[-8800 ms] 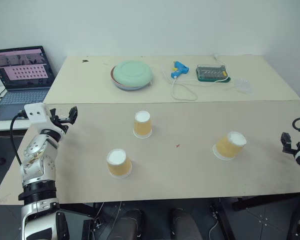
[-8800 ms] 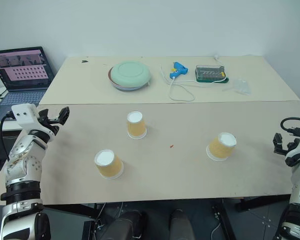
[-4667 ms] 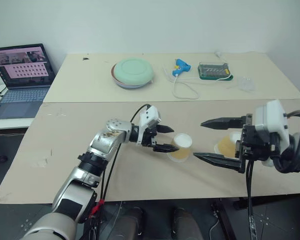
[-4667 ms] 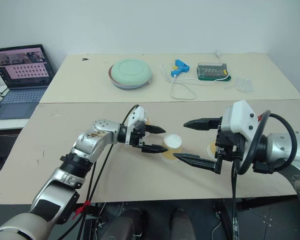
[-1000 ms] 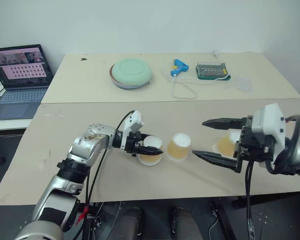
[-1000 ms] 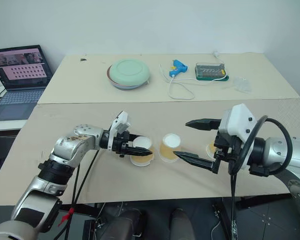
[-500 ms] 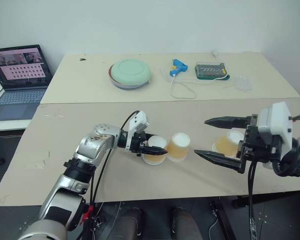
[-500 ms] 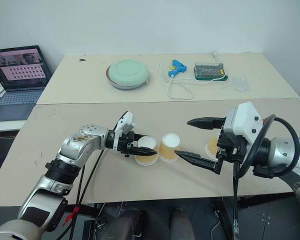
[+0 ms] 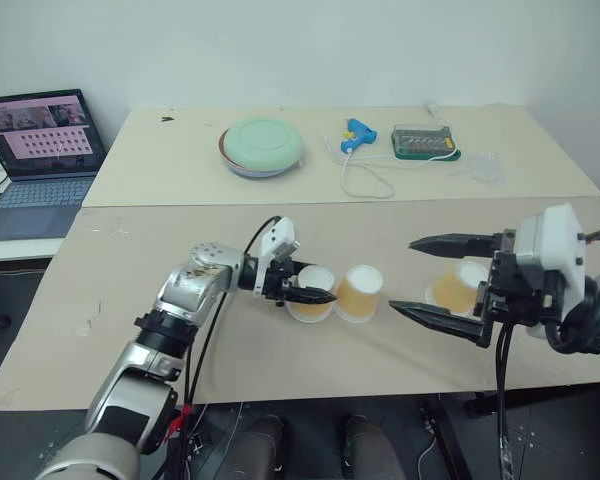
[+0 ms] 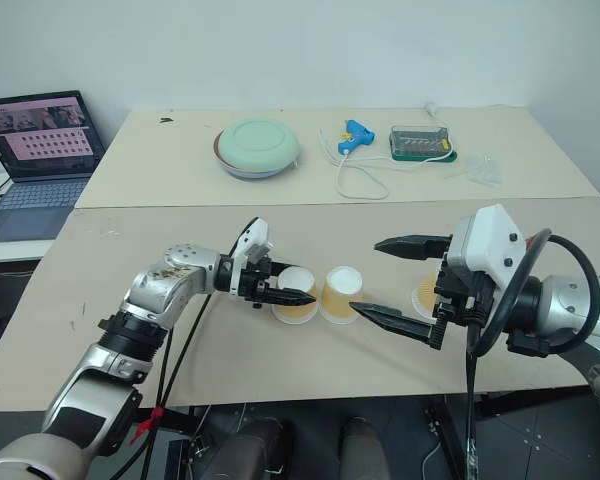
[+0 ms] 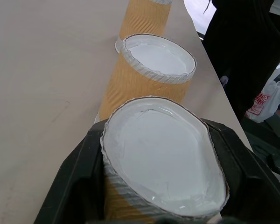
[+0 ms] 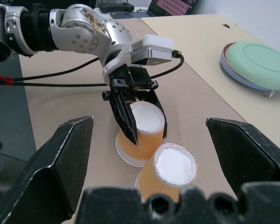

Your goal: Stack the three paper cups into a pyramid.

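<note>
Three paper cups stand upside down on the table [image 9: 230,350]: the left tool [image 9: 318,293] grips one cup [image 9: 311,294] just beside the middle cup [image 9: 360,293], while the right tool [image 9: 420,277], jaws wide and empty, hovers before the third cup [image 9: 454,288].

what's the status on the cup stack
Left gripper shut on a cup beside the middle cup. Right gripper open near third cup.

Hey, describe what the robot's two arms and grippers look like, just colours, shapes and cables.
The left arm is silver, segmented metal with brown speckling, black cables looping alongside. The left gripper has a white boxy housing and tapered black fingers. The right gripper has a white block body, long pointed black fingers and thick black cables.
</note>
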Tool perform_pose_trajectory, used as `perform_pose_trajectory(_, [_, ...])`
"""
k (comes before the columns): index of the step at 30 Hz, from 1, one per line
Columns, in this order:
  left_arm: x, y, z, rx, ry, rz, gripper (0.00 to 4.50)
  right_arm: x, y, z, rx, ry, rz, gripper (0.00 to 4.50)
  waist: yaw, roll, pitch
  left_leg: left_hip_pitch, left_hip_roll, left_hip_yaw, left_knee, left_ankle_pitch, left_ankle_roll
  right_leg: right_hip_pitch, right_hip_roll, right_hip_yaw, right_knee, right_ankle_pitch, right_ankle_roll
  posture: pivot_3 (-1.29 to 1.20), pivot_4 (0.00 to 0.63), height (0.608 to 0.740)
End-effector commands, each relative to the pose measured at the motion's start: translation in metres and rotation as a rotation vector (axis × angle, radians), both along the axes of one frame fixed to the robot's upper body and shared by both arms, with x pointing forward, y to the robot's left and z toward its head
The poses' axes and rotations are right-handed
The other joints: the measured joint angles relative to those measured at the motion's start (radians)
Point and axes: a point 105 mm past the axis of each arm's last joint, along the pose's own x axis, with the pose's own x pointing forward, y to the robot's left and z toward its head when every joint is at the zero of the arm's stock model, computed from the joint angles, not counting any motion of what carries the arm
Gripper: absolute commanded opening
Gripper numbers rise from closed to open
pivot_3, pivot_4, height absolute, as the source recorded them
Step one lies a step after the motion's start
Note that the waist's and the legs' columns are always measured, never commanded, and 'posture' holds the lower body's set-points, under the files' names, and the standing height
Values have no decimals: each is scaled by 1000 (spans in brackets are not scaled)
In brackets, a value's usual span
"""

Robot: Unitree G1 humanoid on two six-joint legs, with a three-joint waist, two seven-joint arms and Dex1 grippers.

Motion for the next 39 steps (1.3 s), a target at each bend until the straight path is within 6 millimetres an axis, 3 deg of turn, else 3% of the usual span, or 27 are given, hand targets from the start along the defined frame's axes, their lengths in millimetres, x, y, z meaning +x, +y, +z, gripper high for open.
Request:
perform_pose_trajectory(1, [2, -3, 4, 10, -33, -10, 2420, -5, 1, 10, -12, -52, 2, 4500, 0, 0, 0, 0, 0, 0, 0, 0, 0, 0, 0, 0, 0, 0, 0, 0, 150, 740])
perform_pose_trajectory(4, [3, -4, 5, 6, -31, -13, 2420, -5, 0, 10, -14, -52, -4, 4500, 1, 0, 0, 0, 0, 0, 0, 1, 1, 0, 0, 0, 0, 0, 0, 0, 150, 740])
perform_pose_trajectory(9, [1, -4, 9, -2, -40, -25, 4435, -5, -1, 11, -14, -51, -6, 4500, 1, 0, 0, 0, 0, 0, 0, 1, 2, 0, 0, 0, 0, 0, 0, 0, 150, 740])
perform_pose_trajectory(19, [-1, 9, 26, -6, -61, -19, 4435, -2, -2, 10, -13, -41, -3, 4500, -3, 0, 0, 0, 0, 0, 0, 2, 3, 0, 0, 0, 0, 0, 0, 0, 150, 740])
perform_pose_trajectory(27, [-16, 38, 58, 36, -173, -24, 4435, 0, -6, 7, -17, -29, -17, 4500, -9, 0, 0, 0, 0, 0, 0, 1, 3, -1, 0, 0, 0, 0, 0, 0, 150, 740])
perform_pose_trajectory(32, [-25, 56, 81, 72, -241, -12, 4435, 4, -37, 4, 7, 5, -155, 4500, -7, 0, 0, -1, 0, 0, 0, 1, 2, -1, 0, 0, 0, 0, 0, 0, 150, 740])
perform_pose_trajectory(36, [-30, 65, 95, 72, -267, 8, 4435, -1, -76, -19, -36, 80, -315, 4500, 3, -1, 0, -1, 0, 0, 0, 1, 2, -1, 1, -1, 0, 0, 0, 0, 150, 740])
perform_pose_trajectory(39, [-35, 69, 105, 64, -280, 26, 4435, -11, -119, -35, -32, 145, -485, 4500, 7, -1, 0, 0, 0, 0, 0, 0, 1, 0, 1, 0, 1, 0, 0, 0, 150, 740])
